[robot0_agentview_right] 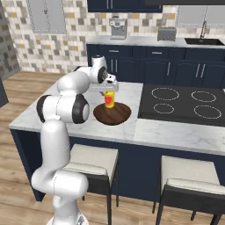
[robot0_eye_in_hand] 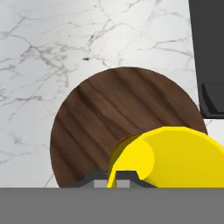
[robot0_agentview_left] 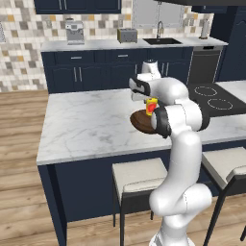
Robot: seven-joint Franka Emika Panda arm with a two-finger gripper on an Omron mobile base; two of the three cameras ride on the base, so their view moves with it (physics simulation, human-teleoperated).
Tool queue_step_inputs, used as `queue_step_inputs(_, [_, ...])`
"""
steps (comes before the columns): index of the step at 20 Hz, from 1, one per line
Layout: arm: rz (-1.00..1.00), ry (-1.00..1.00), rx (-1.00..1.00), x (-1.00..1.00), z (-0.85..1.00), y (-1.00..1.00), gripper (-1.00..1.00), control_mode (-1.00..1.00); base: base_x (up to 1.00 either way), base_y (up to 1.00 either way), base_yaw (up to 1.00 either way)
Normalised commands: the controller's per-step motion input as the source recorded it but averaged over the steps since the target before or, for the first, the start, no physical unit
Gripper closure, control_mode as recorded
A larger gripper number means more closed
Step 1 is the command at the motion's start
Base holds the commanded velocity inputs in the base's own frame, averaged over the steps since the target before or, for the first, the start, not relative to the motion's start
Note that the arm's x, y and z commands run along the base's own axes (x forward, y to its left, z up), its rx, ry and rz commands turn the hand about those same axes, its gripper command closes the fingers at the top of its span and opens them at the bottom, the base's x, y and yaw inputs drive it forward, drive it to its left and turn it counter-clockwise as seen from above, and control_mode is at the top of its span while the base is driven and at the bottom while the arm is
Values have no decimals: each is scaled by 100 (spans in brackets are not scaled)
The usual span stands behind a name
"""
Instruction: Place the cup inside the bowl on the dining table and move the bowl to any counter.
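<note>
Holding the cup (robot0_agentview_right: 109,99) in the tool (robot0_agentview_right: 108,92), clamped tight on its upper part, directly above the bowl (robot0_agentview_right: 112,113). Sitting on the marble worktop (robot0_agentview_left: 86,125) of the island, the bowl, just left of the black cooktop (robot0_agentview_right: 184,103) in the right base view. Hanging upright over the bowl's middle, the cup, its base apparently just above the wood or barely meeting it; hard telling which. Seen through the hand view, covering the near right part of the bowl (robot0_eye_in_hand: 109,118), the yellow cup (robot0_eye_in_hand: 175,157). Judging the step in hand: lowering straight down, keeping the cup vertical and centred, well inside the rim. Releasing only once the base is resting flat, avoiding a drop or tip. Lifting clear straight upward afterwards, not dragging the cup sideways against the shallow wall.
</note>
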Motion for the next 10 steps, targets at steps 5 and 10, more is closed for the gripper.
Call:
queue_step_inputs(5, [0,-1,3,0,-12,-19,100,-100,0,0,0])
queue_step_inputs(10, [1,-1,3,0,-1,-4,100,-100,0,0,0])
